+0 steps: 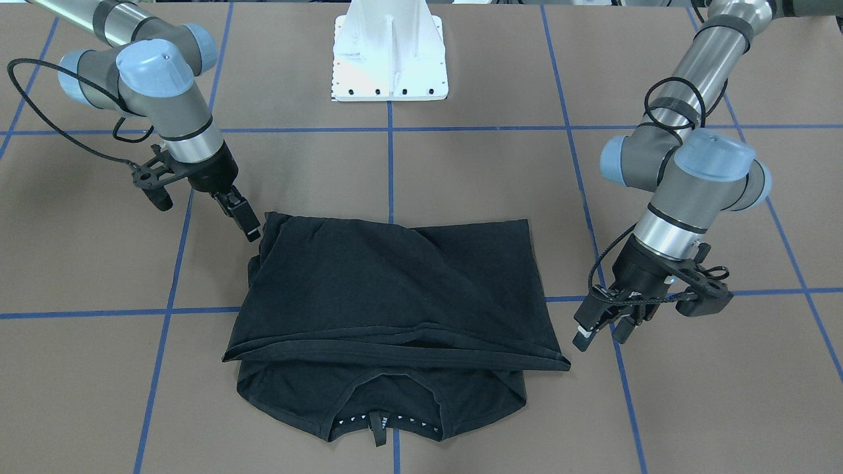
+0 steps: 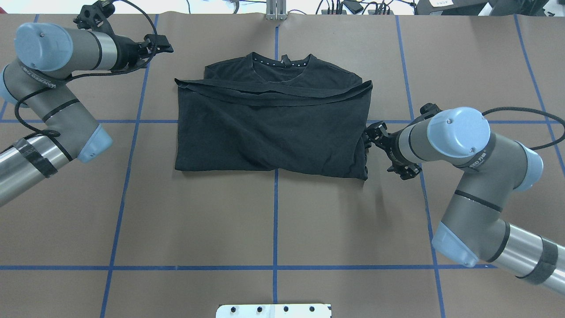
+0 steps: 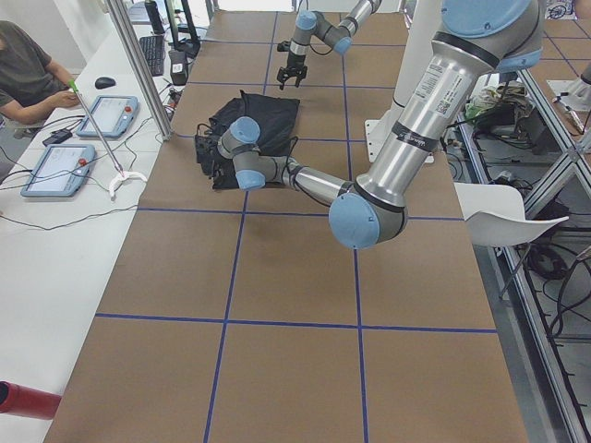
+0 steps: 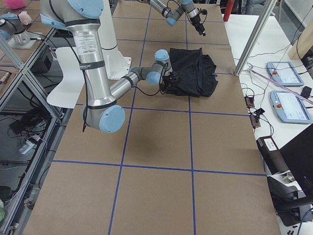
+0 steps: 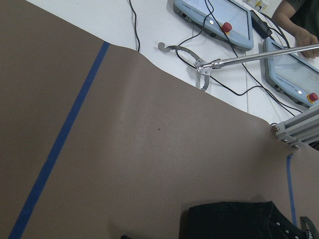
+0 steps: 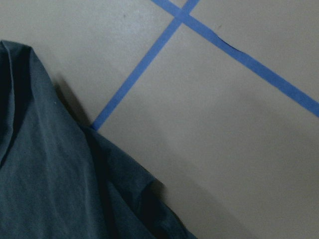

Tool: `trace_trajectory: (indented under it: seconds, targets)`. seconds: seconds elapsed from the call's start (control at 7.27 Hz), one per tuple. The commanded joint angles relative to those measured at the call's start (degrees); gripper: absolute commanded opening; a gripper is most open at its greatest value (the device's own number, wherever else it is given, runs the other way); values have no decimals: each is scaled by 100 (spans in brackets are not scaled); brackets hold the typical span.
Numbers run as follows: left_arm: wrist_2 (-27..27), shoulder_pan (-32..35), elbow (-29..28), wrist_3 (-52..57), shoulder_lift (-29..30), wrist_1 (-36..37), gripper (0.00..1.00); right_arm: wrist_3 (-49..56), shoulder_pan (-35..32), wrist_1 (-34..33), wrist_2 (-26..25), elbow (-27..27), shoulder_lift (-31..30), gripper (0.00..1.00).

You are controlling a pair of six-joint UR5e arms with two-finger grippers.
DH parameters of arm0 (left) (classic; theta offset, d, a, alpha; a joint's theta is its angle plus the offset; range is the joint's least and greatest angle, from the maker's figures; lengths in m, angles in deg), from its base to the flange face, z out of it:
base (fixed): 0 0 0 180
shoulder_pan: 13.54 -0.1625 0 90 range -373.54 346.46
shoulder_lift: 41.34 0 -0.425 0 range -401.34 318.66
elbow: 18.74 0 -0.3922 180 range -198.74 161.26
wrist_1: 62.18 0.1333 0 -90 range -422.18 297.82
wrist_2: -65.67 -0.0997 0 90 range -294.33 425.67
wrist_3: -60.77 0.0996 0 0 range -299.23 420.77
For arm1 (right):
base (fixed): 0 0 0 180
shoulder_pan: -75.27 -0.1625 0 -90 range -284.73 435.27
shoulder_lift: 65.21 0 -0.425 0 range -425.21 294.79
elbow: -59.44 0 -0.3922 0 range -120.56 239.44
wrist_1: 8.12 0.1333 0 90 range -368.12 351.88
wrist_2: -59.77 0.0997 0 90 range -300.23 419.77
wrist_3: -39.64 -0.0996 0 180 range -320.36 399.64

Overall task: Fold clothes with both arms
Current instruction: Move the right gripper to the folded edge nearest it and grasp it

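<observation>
Our right gripper [image 1: 249, 227], fingers apart, touches the folded T-shirt [image 1: 395, 283]; our left gripper [image 1: 602, 329], fingers apart, hangs just beside its opposite edge

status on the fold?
Left pincer open, clear of cloth. Right pincer at the T-shirt's edge, grip unclear. T-shirt folded once, collar exposed. Nothing in the way.

Both the left arm [image 2: 53, 106] and the right arm [image 2: 476, 185] are silver-grey tubes with light blue joint caps, black bands and looping black cables, ending in black grippers. The base block [image 1: 390, 56] is white, with dark holes along its edge.
</observation>
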Motion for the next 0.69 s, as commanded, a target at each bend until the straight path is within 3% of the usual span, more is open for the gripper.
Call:
trace_trajectory:
  seconds: [0.0,0.28,0.55]
  targets:
    - [-13,-2,1,-1,1,29,100,-40,489,62,-347,28,-43,90]
    - [-13,-2,1,-1,-7,29,100,-40,631,62,-366,28,-61,84]
    - [-39,7,19,-1,-86,29,100,-40,702,62,-375,11,-43,61]
